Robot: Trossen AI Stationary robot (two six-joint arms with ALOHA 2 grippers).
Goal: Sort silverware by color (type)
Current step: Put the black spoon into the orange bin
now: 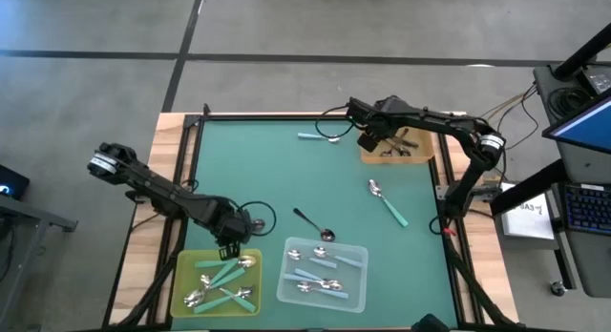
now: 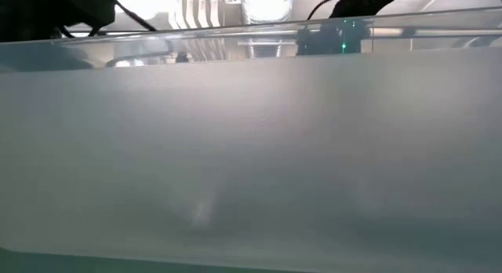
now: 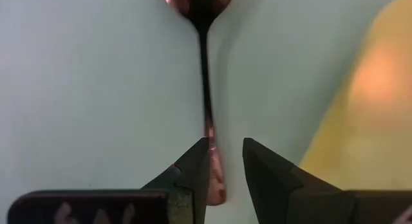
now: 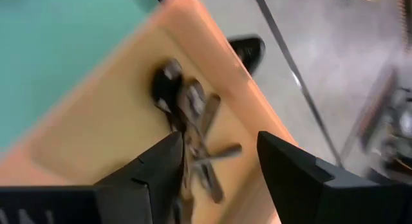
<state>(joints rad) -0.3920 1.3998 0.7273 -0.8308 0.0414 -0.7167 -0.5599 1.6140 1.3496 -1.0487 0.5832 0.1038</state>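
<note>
Left gripper (image 1: pixel 232 238) hung at near left beside yellow tray (image 1: pixel 187 272), fingers spread a little around handle end of black spoon (image 3: pixel 204 69) — nothing pinched yet. Right gripper (image 4: pixel 219 163) held over orange tray (image 1: pixel 423 155) at far right, fingers apart, empty; dark spoons (image 4: pixel 190 124) heaped below. Loose on mat: teal spoon (image 1: pixel 387 202), blue spoon (image 1: pixel 319 136). Teal spoons in yellow tray, blue in clear tray (image 1: pixel 354 292). Spoon judged light, stiff, slick — best gripped mid-handle, across thin width.
</note>
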